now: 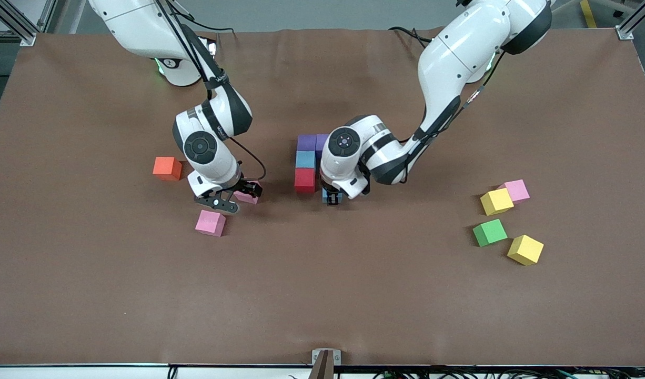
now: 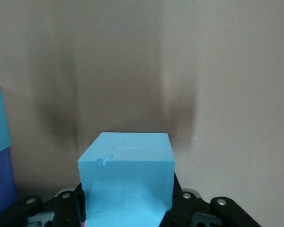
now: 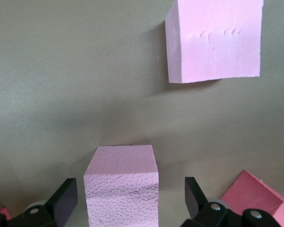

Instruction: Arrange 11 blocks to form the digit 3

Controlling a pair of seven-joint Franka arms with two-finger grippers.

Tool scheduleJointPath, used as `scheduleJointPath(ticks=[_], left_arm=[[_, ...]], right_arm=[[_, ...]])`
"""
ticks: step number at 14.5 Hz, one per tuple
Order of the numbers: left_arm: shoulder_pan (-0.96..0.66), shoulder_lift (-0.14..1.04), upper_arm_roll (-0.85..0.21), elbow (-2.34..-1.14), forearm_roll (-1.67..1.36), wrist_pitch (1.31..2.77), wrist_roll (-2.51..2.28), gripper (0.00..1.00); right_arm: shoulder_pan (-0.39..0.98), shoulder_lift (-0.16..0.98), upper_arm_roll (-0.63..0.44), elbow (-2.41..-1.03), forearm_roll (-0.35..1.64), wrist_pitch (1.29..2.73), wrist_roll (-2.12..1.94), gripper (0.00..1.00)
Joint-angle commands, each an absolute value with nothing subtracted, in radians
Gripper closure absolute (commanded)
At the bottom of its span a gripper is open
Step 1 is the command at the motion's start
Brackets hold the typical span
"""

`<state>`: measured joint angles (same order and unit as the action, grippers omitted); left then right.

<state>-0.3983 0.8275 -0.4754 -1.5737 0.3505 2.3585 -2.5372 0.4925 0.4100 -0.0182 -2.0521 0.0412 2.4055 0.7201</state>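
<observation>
A partial figure stands mid-table: two purple blocks side by side, a light blue block and a red block in a column below them. My left gripper is shut on another light blue block, low over the table right beside the red one. My right gripper is open, its fingers on either side of a pink block, apart from it. A second pink block lies close by. Two yellow blocks, a green block and a pink one lie toward the left arm's end.
An orange cube sits beside the right arm's hand. A crimson cube lies close to the right gripper's finger; the arm hides it in the front view. The brown table has open room nearer the front camera.
</observation>
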Motion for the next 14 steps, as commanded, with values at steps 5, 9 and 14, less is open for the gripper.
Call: scheduleJointPath(ticks=[5,9,14], left_arm=[[-0.439,0.836,-0.462,-1.555,0.328,2.315,-2.592,0.59],[-0.477,0.839,-0.437,-1.551,0.325,2.313,-2.64,0.58],[-0.515,0.842,-0.407,-1.549,0.308,2.313,-2.64,0.57]], right_arm=[[0.509,0.368,-0.011,-2.13,0.054,2.491,0.724,0.06],[0.52,0.373,-0.011,-2.154,0.054,2.526,0.724,0.2],[0.545,0.371,-0.011,-2.151,0.054,2.516,0.724,0.86]])
